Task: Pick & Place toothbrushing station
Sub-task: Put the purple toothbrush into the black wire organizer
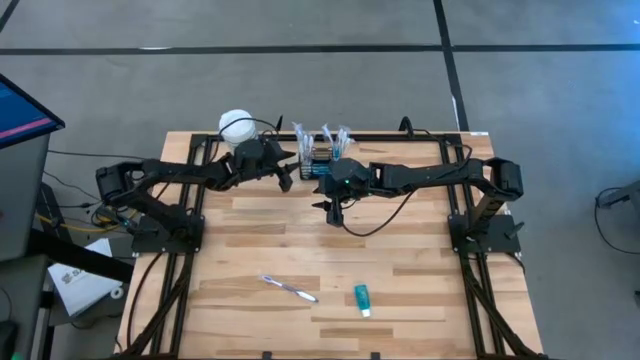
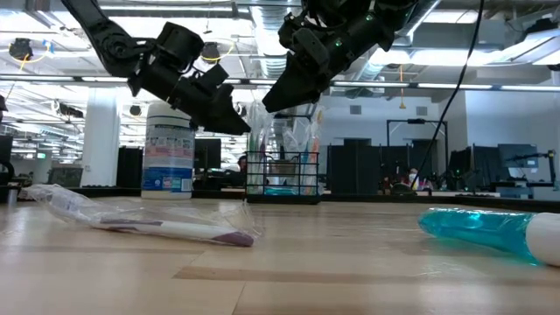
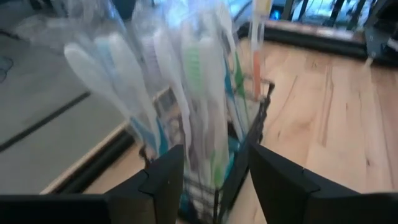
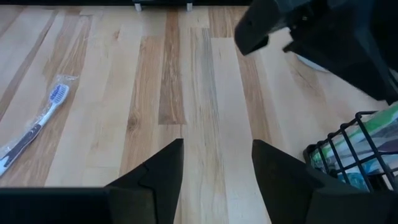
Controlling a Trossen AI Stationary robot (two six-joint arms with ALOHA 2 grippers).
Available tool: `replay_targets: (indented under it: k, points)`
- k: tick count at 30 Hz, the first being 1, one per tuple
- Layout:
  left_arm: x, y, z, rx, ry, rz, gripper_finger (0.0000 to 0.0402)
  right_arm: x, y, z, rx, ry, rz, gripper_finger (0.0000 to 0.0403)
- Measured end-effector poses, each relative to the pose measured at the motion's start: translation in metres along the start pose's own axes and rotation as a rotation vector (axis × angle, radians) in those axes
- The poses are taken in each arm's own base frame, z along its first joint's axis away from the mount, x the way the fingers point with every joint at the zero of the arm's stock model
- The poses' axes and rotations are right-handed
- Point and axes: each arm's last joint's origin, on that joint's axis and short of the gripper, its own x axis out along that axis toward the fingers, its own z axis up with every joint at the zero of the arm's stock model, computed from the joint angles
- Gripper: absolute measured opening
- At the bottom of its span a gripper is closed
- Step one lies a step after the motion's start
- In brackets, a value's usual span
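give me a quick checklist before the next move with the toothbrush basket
1. Left claw open, fingers beside the basket: ok.
2. Right claw open and empty, over bare wood: ok.
3. Basket standing upright at the table's far edge: ok.
4. Wrapped toothbrushes upright inside it: ok.
5. Loose toothbrush and tube lie near the front edge, well away: ok.
6. Left claw touching the basket: cannot tell.

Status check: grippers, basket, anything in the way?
Left gripper open beside the basket, holding nothing. Right gripper open over bare table. Basket upright at the far edge, brushes inside. Canister behind the left gripper.
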Motion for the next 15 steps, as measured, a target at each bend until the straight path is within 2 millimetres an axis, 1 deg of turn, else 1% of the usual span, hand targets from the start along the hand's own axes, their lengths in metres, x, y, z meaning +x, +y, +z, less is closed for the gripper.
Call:
replay_targets:
  k: [5,9,15]
  points:
    - [-0.01,-0.001,-0.001,0.006,0.082,-0.004,0.0178,0.0,0.0,0.0,0.0,0.0,0.0,0.0182]
    - [-0.017,-0.006,-0.005,0.013,0.153,-0.03,0.0178,0.0,0.0,0.0,0.0,0.0,0.0,0.018]
    - [-0.025,-0.025,-0.012,0.035,0.246,-0.185,0.0174,0.0,0.0,0.0,0.001,0.001,0.0,0.0176]
